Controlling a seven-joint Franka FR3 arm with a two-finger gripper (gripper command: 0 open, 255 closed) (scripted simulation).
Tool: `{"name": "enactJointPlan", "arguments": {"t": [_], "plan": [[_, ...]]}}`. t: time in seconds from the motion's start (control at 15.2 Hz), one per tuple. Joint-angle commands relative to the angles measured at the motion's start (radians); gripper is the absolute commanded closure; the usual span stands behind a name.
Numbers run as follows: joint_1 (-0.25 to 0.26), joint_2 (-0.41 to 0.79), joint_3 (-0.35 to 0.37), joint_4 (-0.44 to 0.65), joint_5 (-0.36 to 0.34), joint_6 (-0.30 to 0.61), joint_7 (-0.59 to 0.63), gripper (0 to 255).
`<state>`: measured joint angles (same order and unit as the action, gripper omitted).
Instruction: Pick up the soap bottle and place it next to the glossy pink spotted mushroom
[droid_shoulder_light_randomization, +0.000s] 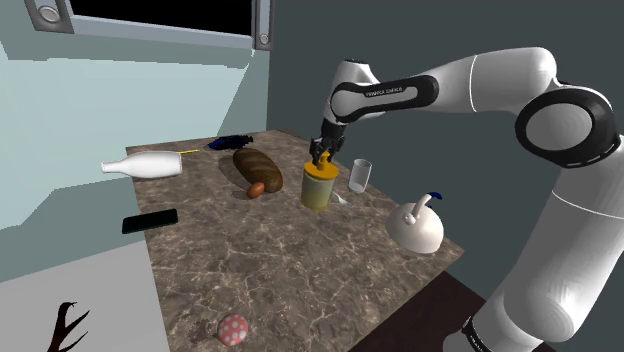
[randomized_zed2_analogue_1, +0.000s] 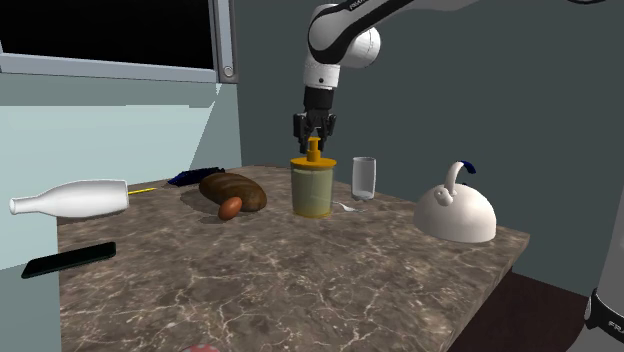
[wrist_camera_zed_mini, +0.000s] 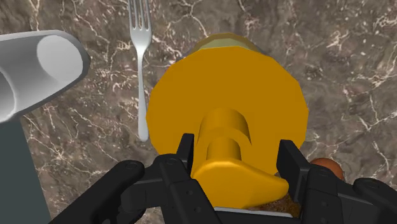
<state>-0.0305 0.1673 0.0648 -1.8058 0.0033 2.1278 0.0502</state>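
Observation:
The soap bottle (droid_shoulder_light_randomization: 318, 185) (randomized_zed2_analogue_1: 313, 190) is a yellowish jar with an orange cap and pump (wrist_camera_zed_mini: 222, 95), upright on the marble table (droid_shoulder_light_randomization: 300, 270) near its far side. My gripper (droid_shoulder_light_randomization: 321, 157) (randomized_zed2_analogue_1: 314, 145) (wrist_camera_zed_mini: 236, 165) points straight down over it, fingers clasping the pump head from both sides. The bottle's base rests on the table. The pink spotted mushroom (droid_shoulder_light_randomization: 233, 328) lies at the near edge of the table in the shoulder view, far from the bottle.
A clear glass (droid_shoulder_light_randomization: 359, 176) (randomized_zed2_analogue_1: 364, 178) and a fork (wrist_camera_zed_mini: 141, 63) sit close beside the bottle. A white kettle (droid_shoulder_light_randomization: 417, 225), a brown loaf (droid_shoulder_light_randomization: 258, 168), a small brown egg-like thing (droid_shoulder_light_randomization: 257, 189), a lying white bottle (droid_shoulder_light_randomization: 145, 165) and a black phone (droid_shoulder_light_randomization: 150, 221) share the table.

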Motion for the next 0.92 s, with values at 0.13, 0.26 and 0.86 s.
{"name": "enactJointPlan", "arguments": {"t": [0.13,0.26,0.86], "plan": [[-0.001,-0.011,-0.001,0.041,0.001,-0.052,-0.002,255],[-0.001,-0.016,-0.001,0.063,0.001,-0.078,-0.002,255],[-0.001,-0.024,0.000,0.173,0.001,-0.196,-0.001,255]]}}
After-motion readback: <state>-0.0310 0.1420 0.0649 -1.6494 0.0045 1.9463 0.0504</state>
